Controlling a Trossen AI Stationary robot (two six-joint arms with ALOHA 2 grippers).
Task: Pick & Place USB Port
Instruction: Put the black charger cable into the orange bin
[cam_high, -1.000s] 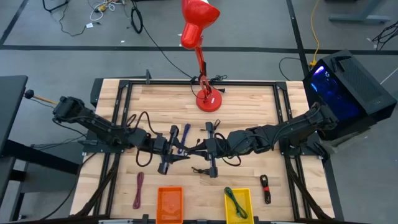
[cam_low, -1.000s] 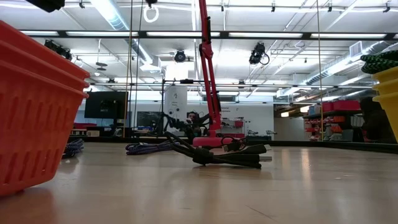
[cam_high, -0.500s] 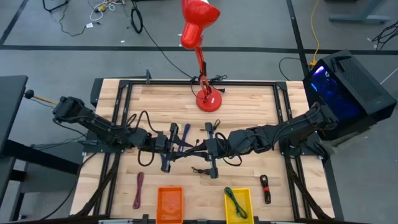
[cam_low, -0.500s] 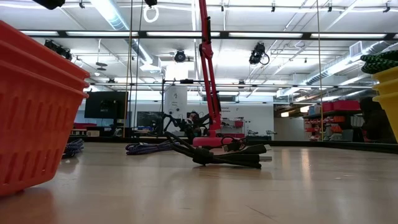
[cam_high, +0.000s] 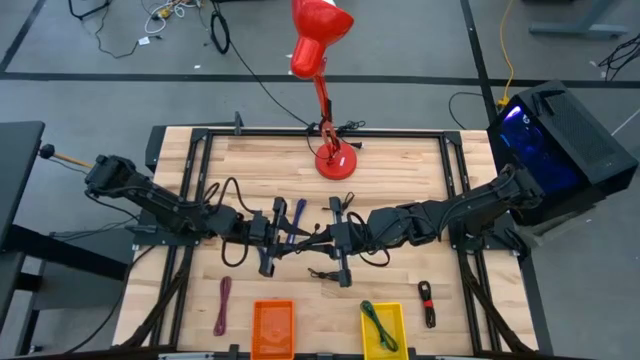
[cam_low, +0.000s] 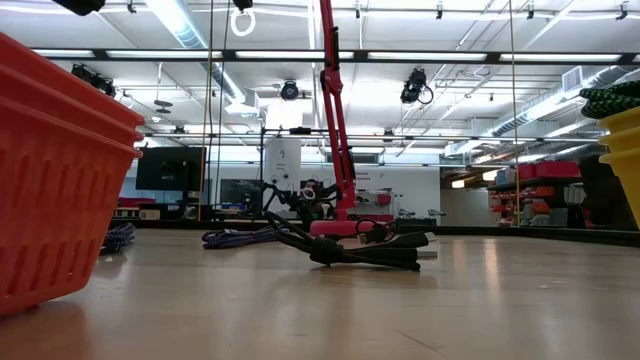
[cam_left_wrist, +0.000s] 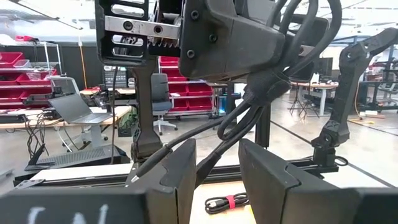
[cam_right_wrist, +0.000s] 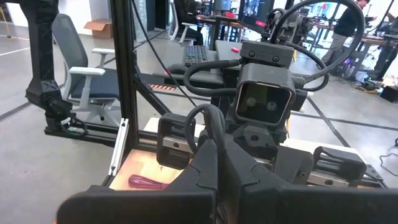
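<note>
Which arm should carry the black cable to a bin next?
Right, probably. The right hand is shut on the black cable, while the left hand stands open. The yellow bin also lies on the right arm's side.

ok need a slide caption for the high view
Both arms meet mid-table, left hand open and right hand on a black cable, red lamp behind.

The high view looks straight down on the whole wooden table (cam_high: 400, 180), the red desk lamp (cam_high: 320, 45) at upper centre. The low view sits at tabletop height, close beside the orange basket (cam_low: 55, 180) at frame left, facing the lamp's stem. Each wrist view looks close past its own fingers toward the opposite arm.
</note>
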